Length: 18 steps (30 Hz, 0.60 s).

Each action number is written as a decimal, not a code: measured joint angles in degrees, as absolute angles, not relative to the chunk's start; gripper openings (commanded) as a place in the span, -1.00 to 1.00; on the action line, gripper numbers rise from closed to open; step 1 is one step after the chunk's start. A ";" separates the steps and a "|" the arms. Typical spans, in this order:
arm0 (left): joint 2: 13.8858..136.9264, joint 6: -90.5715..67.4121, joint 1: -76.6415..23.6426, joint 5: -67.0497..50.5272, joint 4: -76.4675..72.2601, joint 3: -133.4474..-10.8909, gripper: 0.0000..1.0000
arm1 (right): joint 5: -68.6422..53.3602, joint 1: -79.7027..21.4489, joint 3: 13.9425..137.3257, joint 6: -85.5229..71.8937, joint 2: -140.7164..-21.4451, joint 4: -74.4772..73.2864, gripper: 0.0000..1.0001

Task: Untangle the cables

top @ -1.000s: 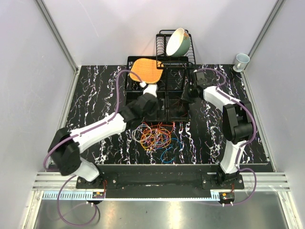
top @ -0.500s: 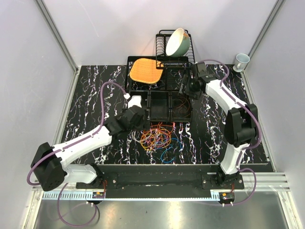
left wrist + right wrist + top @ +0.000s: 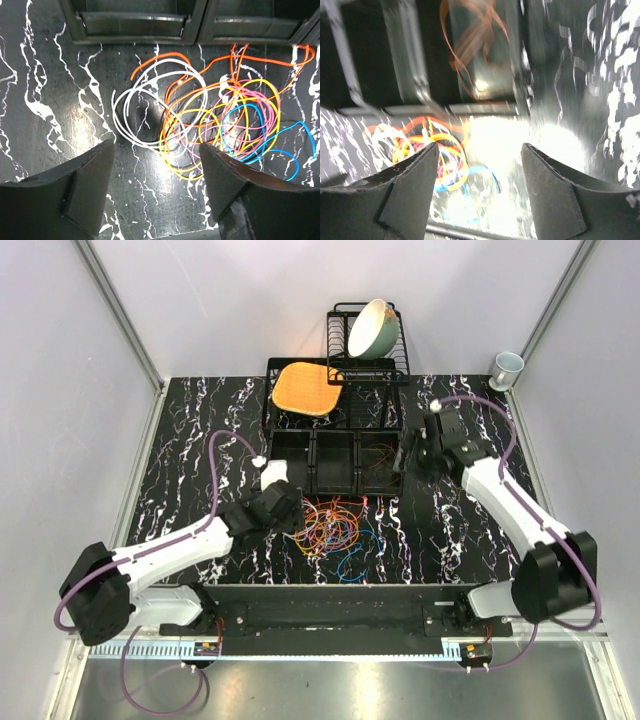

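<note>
Your left gripper [image 3: 161, 200] is spread wide. Its two fingers [image 3: 87, 187] sit at the bottom of the left wrist view with the lower parts of the white and yellow loops between them, and they hold nothing. The gripper is at the lower edge of the cables [image 3: 210, 120] in that frame, its right finger overlapping them.

The cables lie in one tangled heap across the middle and right of the view. There are white loops on the heap's left, yellow and pink in its middle, blue at the lower right and orange along the top. Above the heap, along the top edge of the frame, runs the front wall of the black tray [image 3: 135, 25].

Your right gripper [image 3: 480, 195] is spread as well, with nothing pinched between its fingers. Its view is blurred, yet you can make out an orange cable [image 3: 470, 45] lying in a tray compartment at the top of the frame, and the heap at the lower left.

In the top view the heap lies at centre, just below the tray. The left gripper is close beside it on the left, and the right gripper is by the tray's right end — well clear of the heap.
</note>
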State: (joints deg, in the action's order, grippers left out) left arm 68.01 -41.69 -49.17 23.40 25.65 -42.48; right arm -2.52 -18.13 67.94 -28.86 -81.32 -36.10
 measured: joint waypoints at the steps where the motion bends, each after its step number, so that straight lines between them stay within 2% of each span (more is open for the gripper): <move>1: 68.34 -41.98 -49.45 23.53 25.47 -42.28 0.39 | -2.79 -18.28 65.17 -29.41 -79.35 -35.88 0.43; 5: 71.31 -42.39 -50.35 24.58 24.03 -42.26 0.36 | -4.78 -18.70 57.32 -31.48 -74.50 -34.81 0.40; 9: 75.48 -42.39 -50.57 26.65 23.88 -42.39 0.15 | -6.92 -18.76 52.16 -33.15 -71.18 -33.82 0.38; 18: 82.11 -43.42 -53.58 27.27 24.58 -46.57 0.12 | -9.28 -18.79 49.45 -33.95 -69.45 -31.57 0.36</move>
